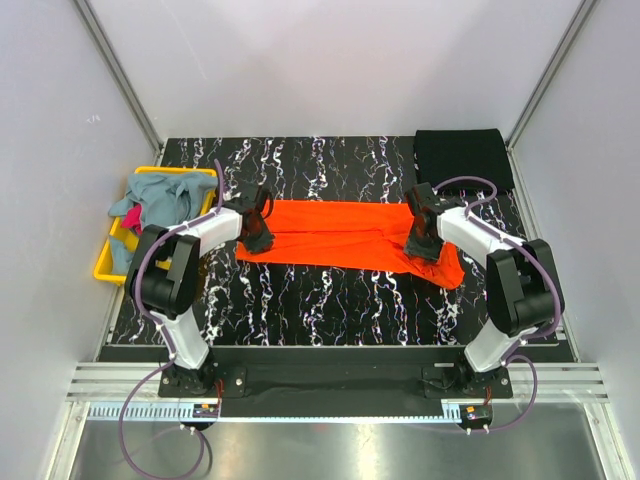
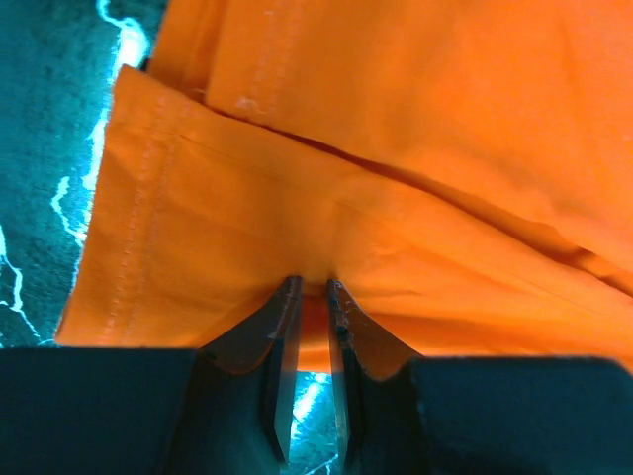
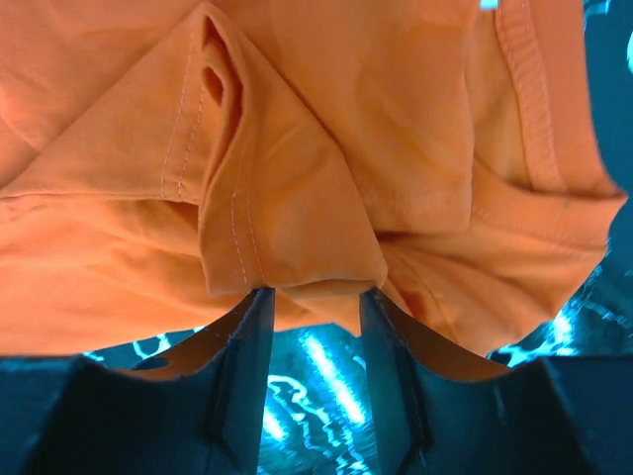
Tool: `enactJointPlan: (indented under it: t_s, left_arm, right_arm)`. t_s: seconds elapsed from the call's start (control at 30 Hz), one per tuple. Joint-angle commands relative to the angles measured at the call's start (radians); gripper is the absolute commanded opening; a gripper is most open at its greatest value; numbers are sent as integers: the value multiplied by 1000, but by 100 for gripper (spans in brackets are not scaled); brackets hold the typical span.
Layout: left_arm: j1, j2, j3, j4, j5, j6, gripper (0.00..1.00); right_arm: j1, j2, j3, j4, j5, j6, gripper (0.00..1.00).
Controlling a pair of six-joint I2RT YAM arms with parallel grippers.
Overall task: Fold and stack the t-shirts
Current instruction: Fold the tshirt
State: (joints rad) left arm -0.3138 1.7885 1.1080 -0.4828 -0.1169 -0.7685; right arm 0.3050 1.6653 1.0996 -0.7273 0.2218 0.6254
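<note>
A bright orange t-shirt [image 1: 340,235] lies spread across the middle of the black marbled table, folded lengthwise into a long band. At its left end my left gripper [image 1: 258,238] is slightly open over the cloth; the left wrist view shows a narrow gap between the jaws [image 2: 314,285]. At the right end my right gripper [image 1: 420,250] stands open. In the right wrist view a hemmed fold of the orange t-shirt [image 3: 297,119] rests loosely across the tips of the spread jaws [image 3: 316,292]. A folded black t-shirt [image 1: 463,158] lies at the back right.
A yellow bin [image 1: 105,265] at the table's left edge holds grey-blue t-shirts [image 1: 165,195] and a magenta one [image 1: 131,218], heaped and hanging over its rim. Bare marbled table [image 1: 330,300] stretches in front of the orange cloth. White walls close in on three sides.
</note>
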Motion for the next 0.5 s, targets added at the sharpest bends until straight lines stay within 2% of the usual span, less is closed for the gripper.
enactJointPlan:
  t_s: [0.0,0.17,0.3,0.33,0.43,0.47]
  left_arm:
    - [13,5,-2,30,-32,-9,21]
    - [13,5,-4,27,-41,-14,21]
    - [16,14,-4,20,-50,-12,21]
    - [18,17,-4,16,-55,-12,21]
    - [18,22,-4,6,-70,-14,21]
    - [18,22,-4,4,-75,-15,21]
  right_arm:
    - [-3,8,23,57,63,-113,46]
    - [-3,33,58,62,134,-188,39]
    - [-3,59,94,54,209,-233,22]
    - [-3,73,109,52,221,-246,12]
    - [-3,97,140,49,283,-274,0]
    - [-3,105,147,49,304,-295,0]
